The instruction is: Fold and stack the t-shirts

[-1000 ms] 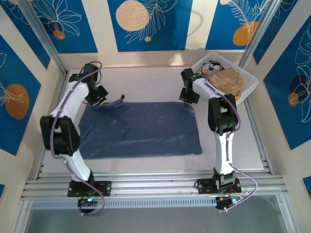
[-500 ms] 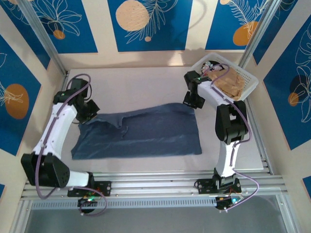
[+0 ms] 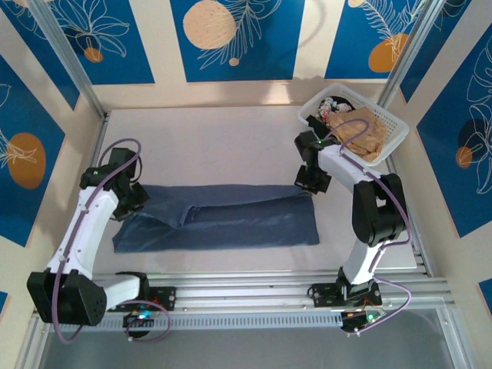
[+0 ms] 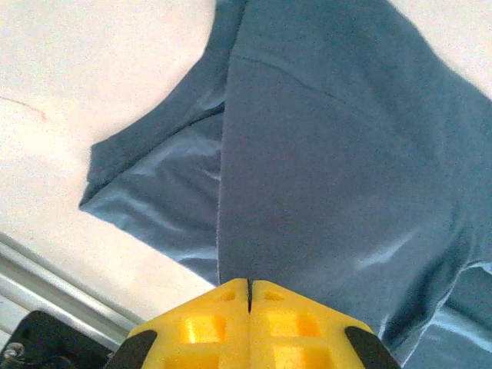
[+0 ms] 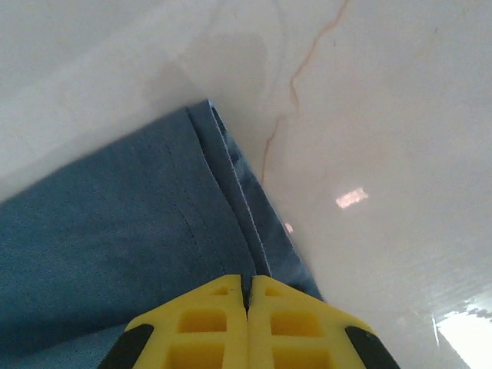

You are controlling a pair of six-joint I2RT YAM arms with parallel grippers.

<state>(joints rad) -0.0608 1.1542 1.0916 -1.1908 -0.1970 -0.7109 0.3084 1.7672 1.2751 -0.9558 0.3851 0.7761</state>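
end effector (image 5: pixel 248 283) closed, pinching blue t-shirt (image 5: pixel 115 246)

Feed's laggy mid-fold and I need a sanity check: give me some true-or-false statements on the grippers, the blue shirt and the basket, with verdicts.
1. The left gripper is shut on the blue t-shirt. True.
2. The right gripper hangs open above the table. False: its jaws are shut, pinching the shirt's edge.
3. The white basket at the far right holds tan fabric. True.
4. The blue t-shirt lies inside the basket. False: it lies on the table, between the two arms.
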